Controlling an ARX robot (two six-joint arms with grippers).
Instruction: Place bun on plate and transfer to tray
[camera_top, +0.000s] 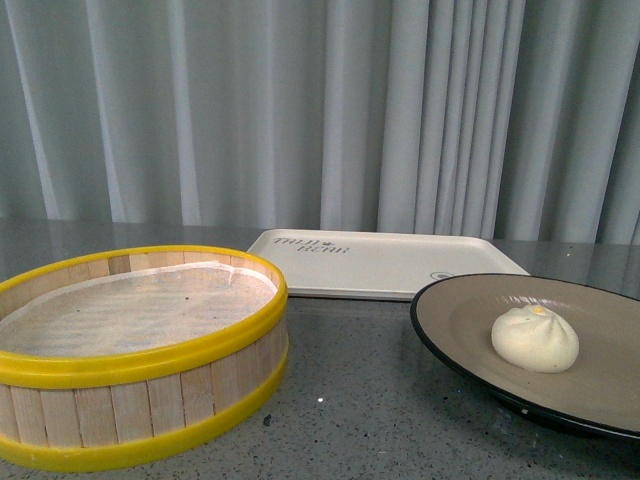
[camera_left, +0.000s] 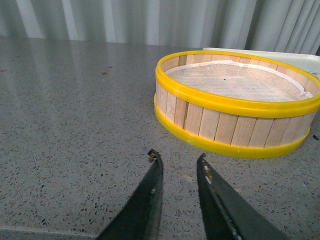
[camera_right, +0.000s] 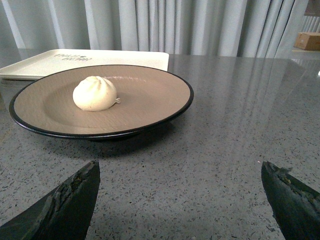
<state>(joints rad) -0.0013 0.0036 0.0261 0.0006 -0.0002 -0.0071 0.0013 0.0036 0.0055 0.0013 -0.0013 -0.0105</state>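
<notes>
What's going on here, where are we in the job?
The bun sits on the plate, but the plate stands on the table, not yet on the tray. The right end effector faces the plate, wide open, touching nothing. The left end effector, slightly open and empty, points at the steamer basket.

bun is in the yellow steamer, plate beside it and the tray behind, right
Not quite: the bun sits on the plate, not in the steamer. The front view shows it. The plate is beside the steamer and the tray is behind.
</notes>
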